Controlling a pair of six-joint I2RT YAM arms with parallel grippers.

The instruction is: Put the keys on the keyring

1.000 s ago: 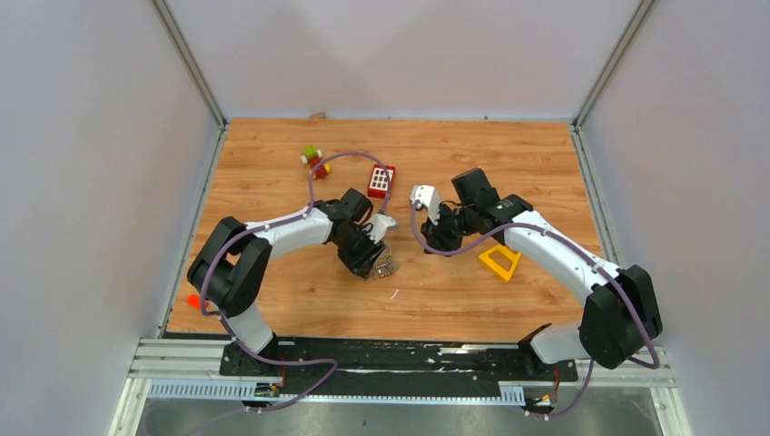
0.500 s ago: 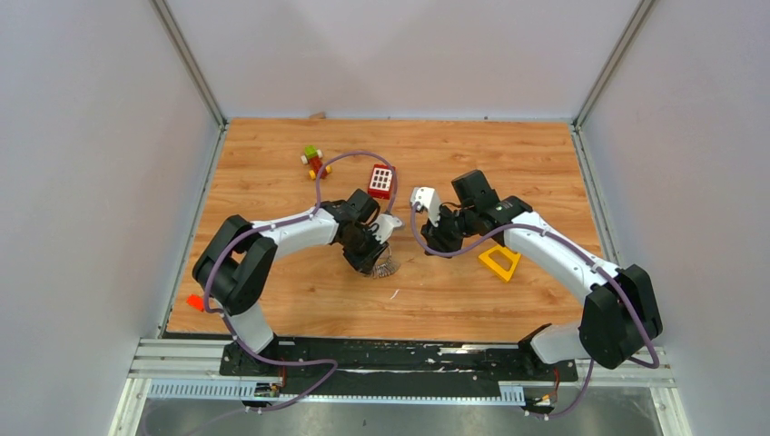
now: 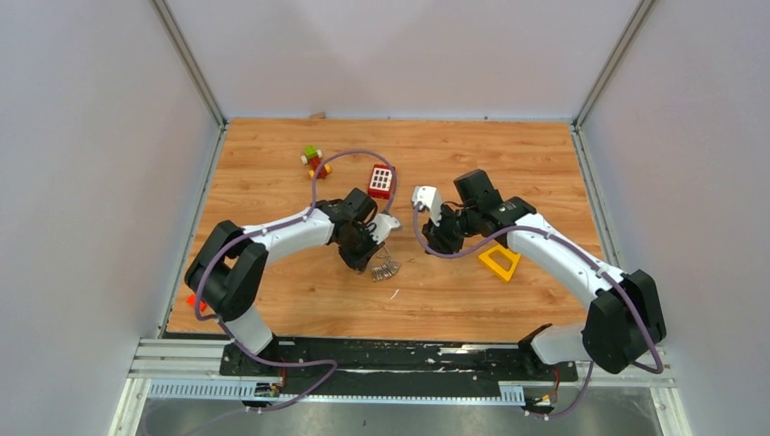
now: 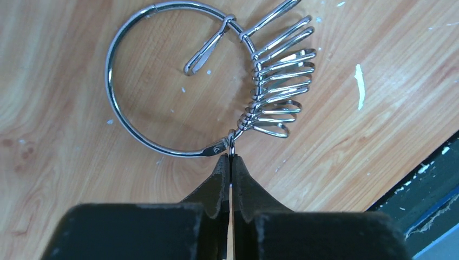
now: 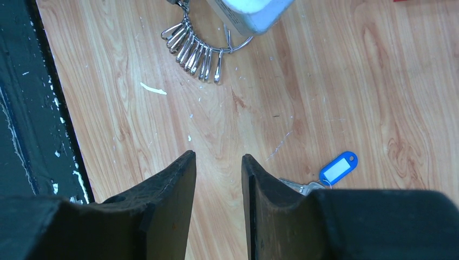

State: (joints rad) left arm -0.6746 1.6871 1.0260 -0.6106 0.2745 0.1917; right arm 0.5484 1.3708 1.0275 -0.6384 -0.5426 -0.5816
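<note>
Wooden table (image 4: 379, 135) edge near keyring (image 4: 110, 81)

My jaws stand apart over the wooden desk (image 5: 325, 81), with only bare wood between them. Ahead and a little left lies the keyring (image 5: 242, 45), a row of metal clips (image 5: 192, 49) fanned along it, its far part hidden under a pale body (image 5: 251, 11). Just right of my right-hand finger (image 5: 270, 216) lies a key (image 5: 297, 187) with a blue tag (image 5: 338, 168). Far left runs a black strip (image 5: 16, 135).
</note>
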